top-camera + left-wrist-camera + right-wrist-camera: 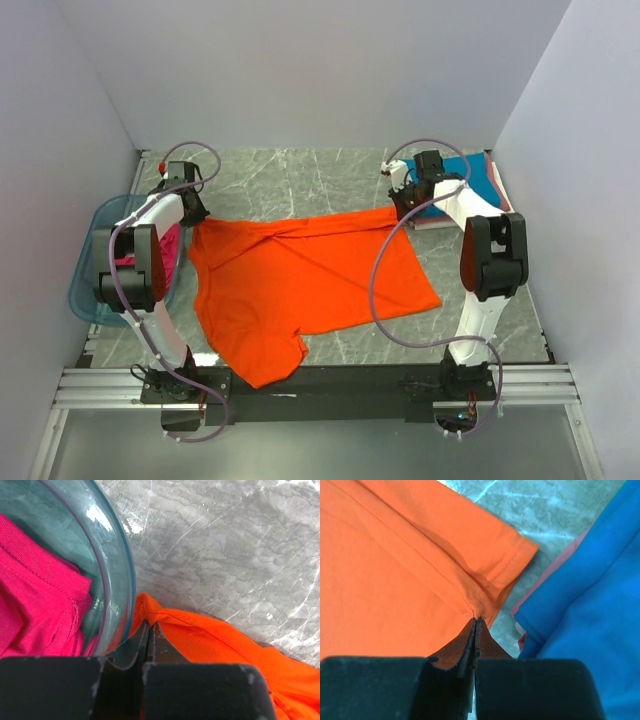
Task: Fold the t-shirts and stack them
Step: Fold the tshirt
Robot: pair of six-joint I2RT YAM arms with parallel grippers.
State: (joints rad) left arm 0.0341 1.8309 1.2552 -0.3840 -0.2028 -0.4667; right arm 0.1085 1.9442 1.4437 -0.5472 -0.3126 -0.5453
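From overhead the whole orange t-shirt [310, 290] shows, lying crumpled across the middle of the marble table [300, 175], its far edge stretched between the two grippers; the wrist cameras catch only its corners. The left wrist view shows what the overhead view barely does: a magenta t-shirt [35, 605] bunched inside the blue tub [117, 580], which stands at the table's left edge with orange cloth just beside its wall. The right wrist view shows a teal t-shirt [590, 605] folded on top of a pink t-shirt [552, 572], near the orange sleeve hem. Counted: one orange, one magenta, one teal and one pink t-shirt, one tub, two arms. The left gripper [148, 630] is clenched on an orange corner; the right gripper [474, 625] is pinched tight on the seam by the sleeve
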